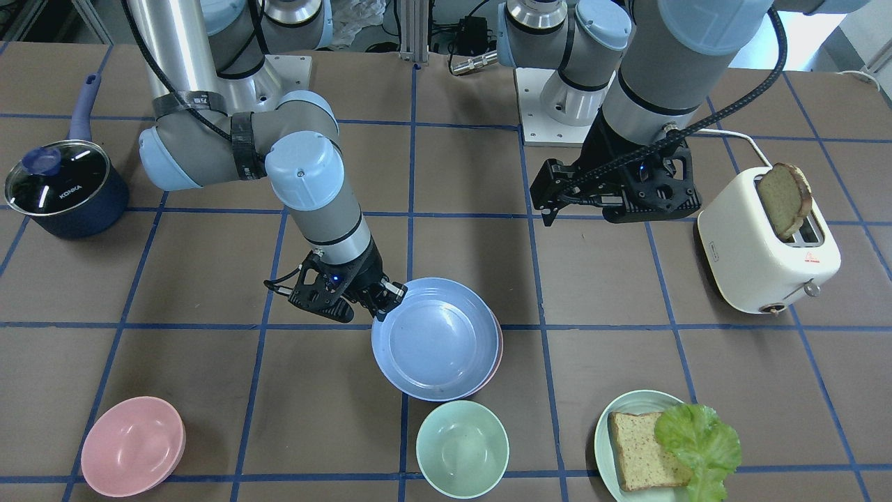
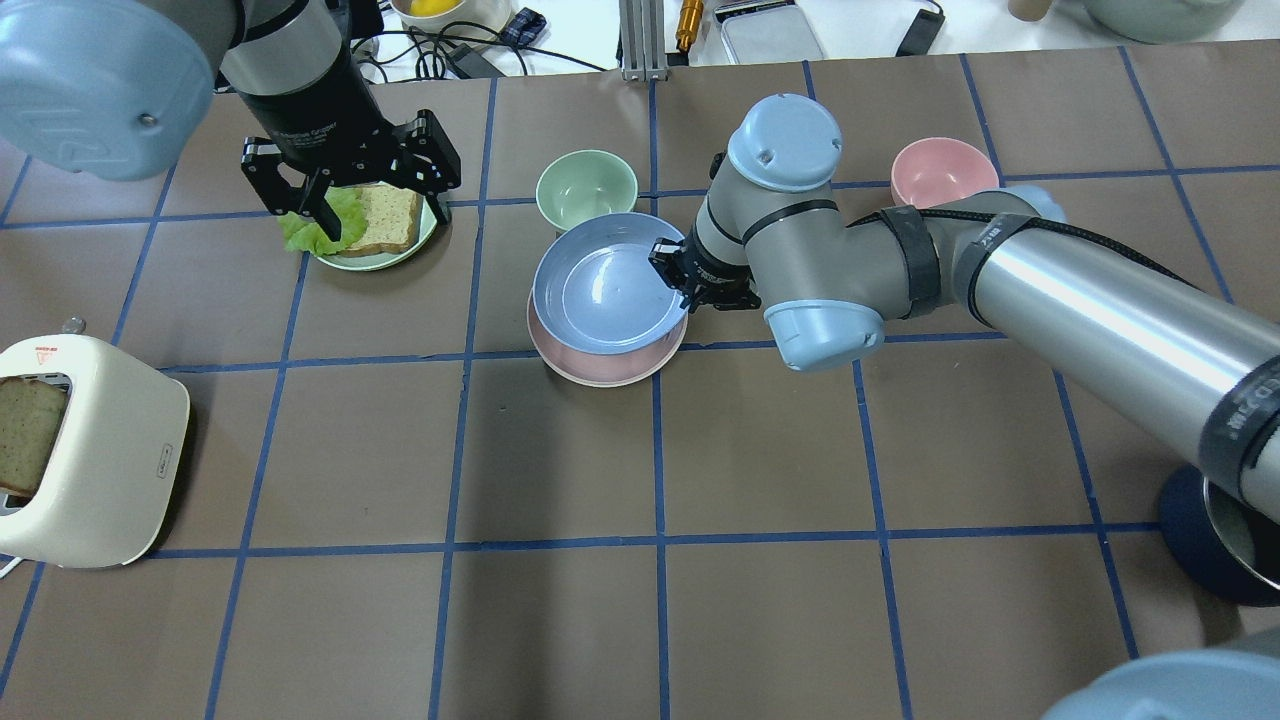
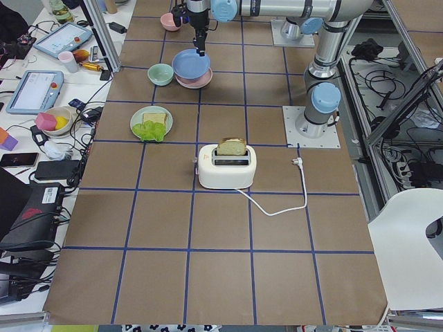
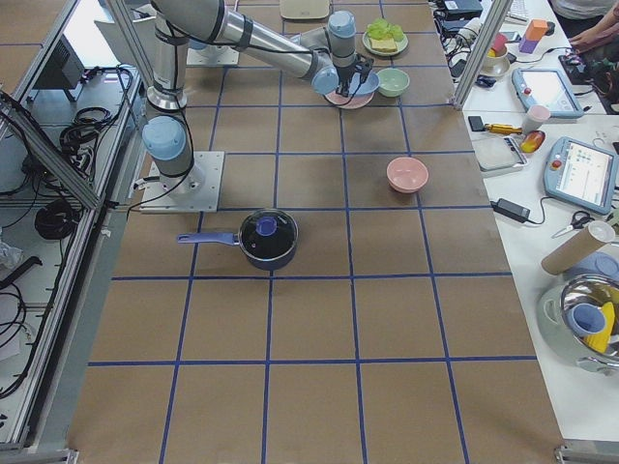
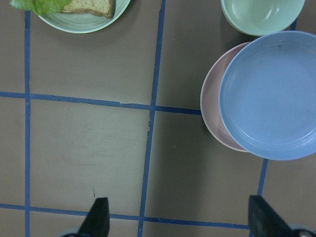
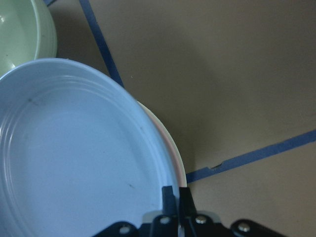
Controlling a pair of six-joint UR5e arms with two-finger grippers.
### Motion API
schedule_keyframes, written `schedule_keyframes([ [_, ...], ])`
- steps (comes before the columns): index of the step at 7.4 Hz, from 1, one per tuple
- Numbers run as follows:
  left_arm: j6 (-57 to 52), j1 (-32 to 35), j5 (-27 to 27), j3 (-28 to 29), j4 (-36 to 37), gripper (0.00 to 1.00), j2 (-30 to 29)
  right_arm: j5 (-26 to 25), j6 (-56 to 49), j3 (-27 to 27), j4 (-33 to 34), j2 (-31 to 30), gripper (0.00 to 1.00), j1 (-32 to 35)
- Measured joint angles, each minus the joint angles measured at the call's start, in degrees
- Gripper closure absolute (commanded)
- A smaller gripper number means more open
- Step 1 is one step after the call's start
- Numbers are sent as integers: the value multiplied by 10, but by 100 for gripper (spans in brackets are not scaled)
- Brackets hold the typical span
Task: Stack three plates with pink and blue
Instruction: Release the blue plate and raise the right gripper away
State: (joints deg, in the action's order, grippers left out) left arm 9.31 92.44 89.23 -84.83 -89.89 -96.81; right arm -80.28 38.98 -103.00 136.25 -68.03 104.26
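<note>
The light blue plate (image 1: 435, 338) lies over the pale pink plate (image 1: 496, 352), shifted a little so the pink rim shows on one side; both also show in the overhead view, blue (image 2: 605, 285) over pink (image 2: 600, 368). My right gripper (image 1: 387, 296) is shut on the blue plate's rim, and in the right wrist view its fingers (image 6: 169, 193) pinch that rim. My left gripper (image 2: 345, 205) is open and empty, hovering above bare table. No cream-white plate shows clearly.
A mint bowl (image 1: 462, 448) sits right beside the stack. A pink bowl (image 1: 132, 446), a pale green plate (image 1: 605, 429) with bread and lettuce, a white toaster (image 1: 766, 251) holding toast and a dark blue lidded pot (image 1: 66, 188) stand around.
</note>
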Motion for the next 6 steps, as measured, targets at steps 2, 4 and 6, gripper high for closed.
schedule_keyframes([
  [2, 1, 0, 0, 0, -2, 0, 0, -1, 27, 0, -4, 11, 12, 1],
  [4, 4, 1, 0, 0, -2, 0, 0, -7, 25, 8, -6, 12, 5, -4],
  [6, 7, 1, -1, 0, -2, 0, 0, -19, -53, 54, -69, -6, 0, -34],
])
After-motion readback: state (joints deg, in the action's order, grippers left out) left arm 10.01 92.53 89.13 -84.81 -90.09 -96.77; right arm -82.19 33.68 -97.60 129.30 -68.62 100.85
